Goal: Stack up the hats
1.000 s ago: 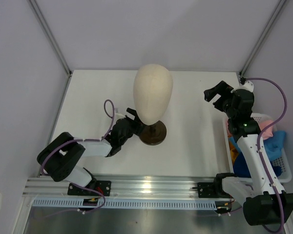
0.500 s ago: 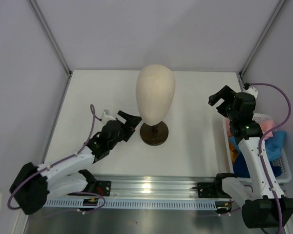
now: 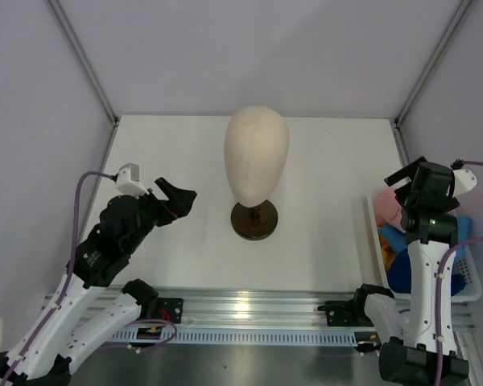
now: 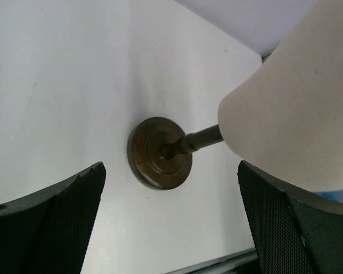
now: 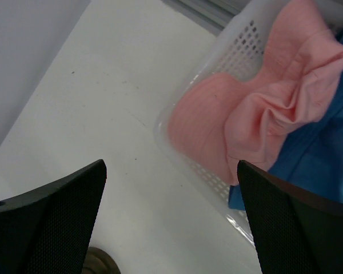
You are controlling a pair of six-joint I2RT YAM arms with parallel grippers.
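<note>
The hats lie heaped in a white basket [image 3: 469, 294] at the table's right edge. A pink hat [image 3: 383, 207] [image 5: 257, 114] is on top at the basket's far end. Light blue fabric [image 3: 460, 229] [image 5: 326, 154] lies beside it, and darker blue [image 3: 402, 273] with a bit of yellow-orange [image 3: 389, 256] shows lower down. My right gripper [image 3: 408, 175] [image 5: 171, 171] hangs open above the basket's left rim, holding nothing. My left gripper [image 3: 175, 201] [image 4: 171, 171] is open and empty, raised left of the head form.
A cream egg-shaped head form [image 3: 256, 157] [image 4: 297, 103] stands mid-table on a dark brown round base [image 3: 253, 219] [image 4: 160, 152]. The basket wall [image 5: 217, 63] is perforated. Grey walls enclose the table on three sides.
My left arm has pulled back leftward and upward, away from the head form's base. My right arm has swung right and nearer, over the basket. Both grippers stayed open.
</note>
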